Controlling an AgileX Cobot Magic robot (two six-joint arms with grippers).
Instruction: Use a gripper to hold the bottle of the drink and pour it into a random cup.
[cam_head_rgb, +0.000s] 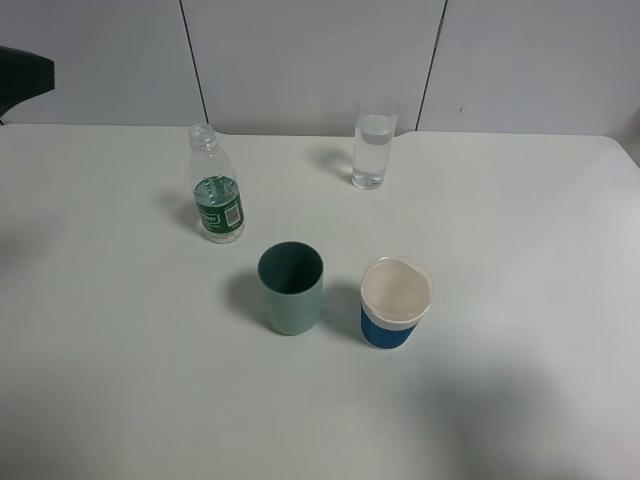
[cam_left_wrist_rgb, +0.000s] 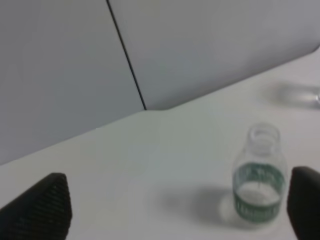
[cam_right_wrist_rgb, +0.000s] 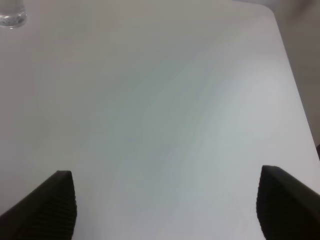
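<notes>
The bottle of the drink (cam_head_rgb: 216, 190), clear plastic with a green label and no cap, stands upright on the white table left of centre. It also shows in the left wrist view (cam_left_wrist_rgb: 259, 182), between and beyond the open fingers. The cup, a tall clear glass (cam_head_rgb: 373, 142) holding liquid, stands at the back centre; its base shows in the right wrist view (cam_right_wrist_rgb: 12, 15). My left gripper (cam_left_wrist_rgb: 182, 207) is open and empty, its dark fingertips (cam_left_wrist_rgb: 42, 207) wide apart. My right gripper (cam_right_wrist_rgb: 165, 205) is open and empty over bare table. Neither gripper head shows in the exterior high view.
A teal-green cup (cam_head_rgb: 291, 287) and a white paper cup with a blue band (cam_head_rgb: 394, 301) stand side by side in front of centre. A dark part of an arm (cam_head_rgb: 22, 75) sits at the far left edge. A grey panelled wall (cam_head_rgb: 310, 60) backs the table.
</notes>
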